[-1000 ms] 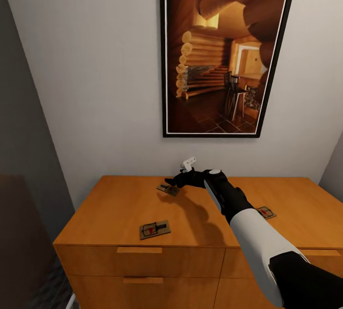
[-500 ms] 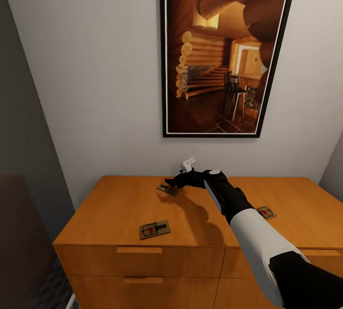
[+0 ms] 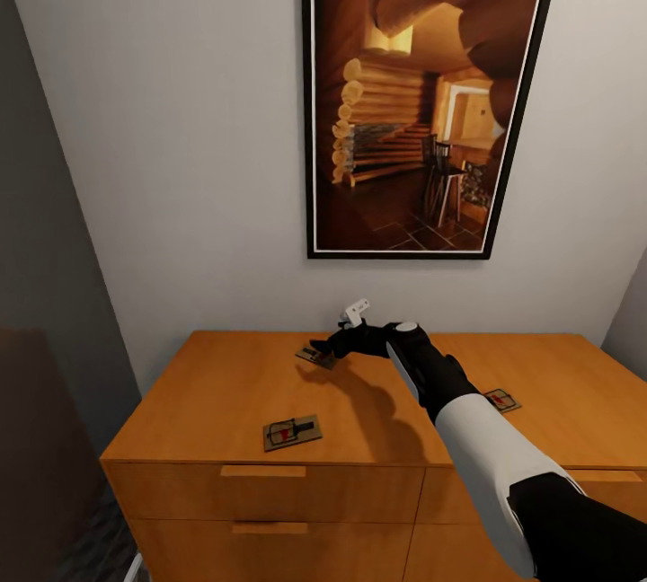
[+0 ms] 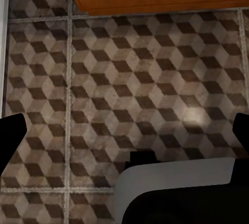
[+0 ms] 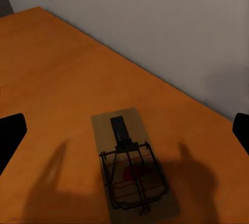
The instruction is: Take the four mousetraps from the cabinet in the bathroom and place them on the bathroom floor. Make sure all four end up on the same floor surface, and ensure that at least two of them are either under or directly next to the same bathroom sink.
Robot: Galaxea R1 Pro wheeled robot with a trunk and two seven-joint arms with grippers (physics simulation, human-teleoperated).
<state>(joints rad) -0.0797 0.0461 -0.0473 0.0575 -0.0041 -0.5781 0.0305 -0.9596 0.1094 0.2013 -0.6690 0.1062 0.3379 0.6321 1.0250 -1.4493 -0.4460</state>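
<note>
Mousetrap (image 5: 132,168) flat on cabinet (image 3: 225,384), just below right hand (image 3: 325,345), fingers spread wide, empty.

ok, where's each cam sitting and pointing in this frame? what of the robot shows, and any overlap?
Head: up on the robot, facing the wall over the cabinet; right arm reaches to the rear mousetrap.
Left wrist: looks straight down at the bathroom floor beside the cabinet edge; dark fingertips at both sides.
Right wrist: above the cabinet top, aimed at the rear mousetrap; fingertips wide apart.
Shared: head and right wrist both show that mousetrap.
</note>
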